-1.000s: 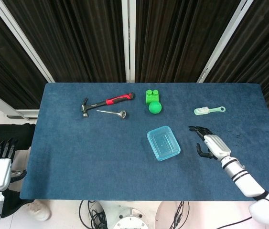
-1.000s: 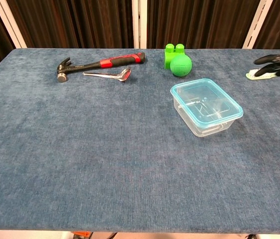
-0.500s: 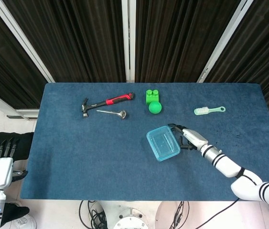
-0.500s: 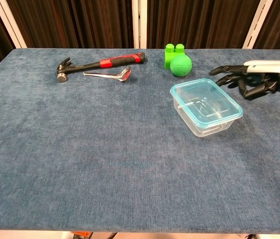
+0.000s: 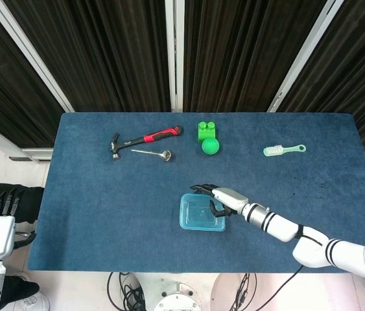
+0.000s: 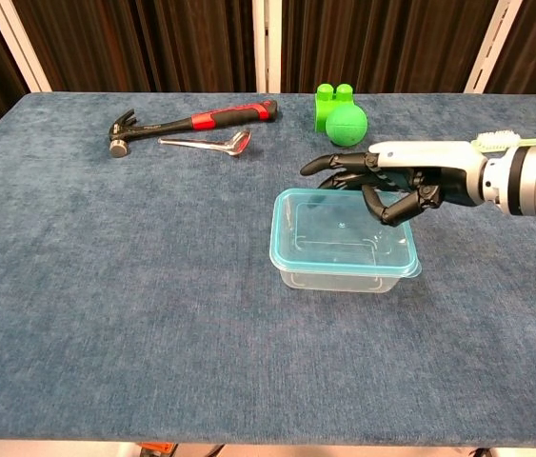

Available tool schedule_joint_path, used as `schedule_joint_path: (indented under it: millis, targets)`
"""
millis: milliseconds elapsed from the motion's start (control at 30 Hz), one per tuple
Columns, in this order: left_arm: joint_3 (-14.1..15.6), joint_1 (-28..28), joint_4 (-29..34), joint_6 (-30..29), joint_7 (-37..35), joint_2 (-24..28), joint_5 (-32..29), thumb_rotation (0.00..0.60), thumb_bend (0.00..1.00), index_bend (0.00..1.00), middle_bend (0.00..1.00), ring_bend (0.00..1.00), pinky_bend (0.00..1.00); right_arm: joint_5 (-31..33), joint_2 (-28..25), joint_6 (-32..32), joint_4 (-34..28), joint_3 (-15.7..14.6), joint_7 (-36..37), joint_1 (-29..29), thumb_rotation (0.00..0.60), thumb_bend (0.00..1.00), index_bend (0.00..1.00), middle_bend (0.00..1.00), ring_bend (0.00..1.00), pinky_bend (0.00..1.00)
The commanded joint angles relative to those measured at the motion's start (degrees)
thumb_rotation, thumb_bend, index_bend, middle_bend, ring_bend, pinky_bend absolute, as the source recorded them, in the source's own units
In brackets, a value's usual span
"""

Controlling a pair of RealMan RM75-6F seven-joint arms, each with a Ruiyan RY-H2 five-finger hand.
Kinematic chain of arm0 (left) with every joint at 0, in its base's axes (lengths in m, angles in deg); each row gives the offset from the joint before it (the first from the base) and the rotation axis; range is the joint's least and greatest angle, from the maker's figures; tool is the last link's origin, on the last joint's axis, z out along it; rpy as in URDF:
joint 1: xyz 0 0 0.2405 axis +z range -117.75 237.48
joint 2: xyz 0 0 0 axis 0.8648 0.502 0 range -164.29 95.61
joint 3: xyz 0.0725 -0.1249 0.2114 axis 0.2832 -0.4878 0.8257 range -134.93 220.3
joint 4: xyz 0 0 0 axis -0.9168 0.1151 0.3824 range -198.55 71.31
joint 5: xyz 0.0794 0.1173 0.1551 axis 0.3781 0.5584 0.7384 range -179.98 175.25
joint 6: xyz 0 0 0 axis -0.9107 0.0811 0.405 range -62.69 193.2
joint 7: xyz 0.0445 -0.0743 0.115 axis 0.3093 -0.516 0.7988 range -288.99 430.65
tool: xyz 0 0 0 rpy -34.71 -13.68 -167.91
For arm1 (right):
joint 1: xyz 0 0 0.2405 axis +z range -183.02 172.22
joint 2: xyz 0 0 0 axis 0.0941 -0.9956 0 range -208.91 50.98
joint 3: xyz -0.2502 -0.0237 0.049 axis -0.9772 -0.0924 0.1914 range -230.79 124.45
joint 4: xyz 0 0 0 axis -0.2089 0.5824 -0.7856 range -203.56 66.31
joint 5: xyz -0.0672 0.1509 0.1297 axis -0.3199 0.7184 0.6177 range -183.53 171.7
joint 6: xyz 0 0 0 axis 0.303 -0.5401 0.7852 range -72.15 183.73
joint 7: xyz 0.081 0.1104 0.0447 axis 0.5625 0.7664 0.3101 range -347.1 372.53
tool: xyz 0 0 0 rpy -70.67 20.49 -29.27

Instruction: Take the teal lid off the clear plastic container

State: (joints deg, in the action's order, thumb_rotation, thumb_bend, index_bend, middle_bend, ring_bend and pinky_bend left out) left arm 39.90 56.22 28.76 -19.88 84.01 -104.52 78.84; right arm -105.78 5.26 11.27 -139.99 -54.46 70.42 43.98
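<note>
The clear plastic container (image 6: 344,278) stands on the blue table (image 5: 104,214), right of the middle, with its teal lid (image 5: 200,212) (image 6: 334,228) seated on top. My right hand (image 5: 216,197) (image 6: 374,187) reaches in from the right over the lid's far right part. Its fingers are spread and curved down toward the rim, and nothing is gripped. Whether the fingertips touch the lid is unclear. My left hand (image 5: 0,217) hangs off the table's near left corner, fingers straight and apart, holding nothing. The chest view does not show it.
A red-handled hammer (image 5: 144,138) (image 6: 191,121) and a metal spoon (image 5: 153,153) (image 6: 206,143) lie at the far left. A green block (image 5: 205,128) and a green ball (image 5: 211,146) (image 6: 347,125) sit behind the container. A mint brush (image 5: 284,150) lies far right.
My right hand swept in from the right toward the table's middle. The container slid left and nearer with it and turned; the lid stayed on. The left hand barely shifted.
</note>
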Motion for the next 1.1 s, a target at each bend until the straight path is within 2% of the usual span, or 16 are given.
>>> schedule_joint_path:
  millis: [33,233,367,467,700,833,1100]
  targets:
    - [0.0,-0.1,-0.2,0.1,-0.3,0.0,0.0,0.600,0.00,0.01,0.00,0.00,0.00,1.9,-0.7,-4.0,-0.3,0.2,-7.9,-2.6,0.600,0.35,0.00,0.13,0.00,0.00]
    - [-0.1,-0.5,-0.8,0.5,-0.6,-0.3,0.3,0.600,0.00,0.01,0.00,0.00,0.00,5.2,-6.0,-10.8,-6.3,-0.9,-21.5,-9.2,0.600,0.24,0.00,0.02,0.00,0.00]
    - [-0.1,-0.6,-0.8,0.5,-0.7,-0.4,0.4,0.600,0.00,0.01,0.00,0.00,0.00,7.0,-7.6,-14.1,-7.8,-1.6,-29.2,-12.8,0.600,0.16,0.00,0.00,0.00,0.00]
    - [-0.1,-0.8,-0.9,0.6,-0.8,-0.5,0.7,0.600,0.00,0.01,0.00,0.00,0.00,8.8,-7.2,-14.3,-8.0,-1.5,-33.5,-14.2,0.600,0.14,0.00,0.00,0.00,0.00]
    - [-0.1,-1.0,-0.7,0.4,-0.6,-0.5,1.2,0.600,0.00,0.01,0.00,0.00,0.00,9.5,-2.3,-11.7,-6.2,0.0,-38.2,-12.5,0.600,0.13,0.00,0.00,0.00,0.00]
    - [0.2,-1.0,-0.4,0.4,-0.1,-0.1,1.7,0.600,0.00,0.01,0.00,0.00,0.00,9.7,2.7,-11.0,-3.7,2.3,-38.2,-10.4,0.600,0.13,0.00,0.00,0.00,0.00]
    - [-0.5,-3.5,0.9,2.8,1.2,1.0,2.8,0.600,0.00,0.01,0.00,0.00,0.00,10.8,8.9,-7.1,0.1,5.4,-37.8,-5.7,0.600,0.12,0.00,0.00,0.00,0.00]
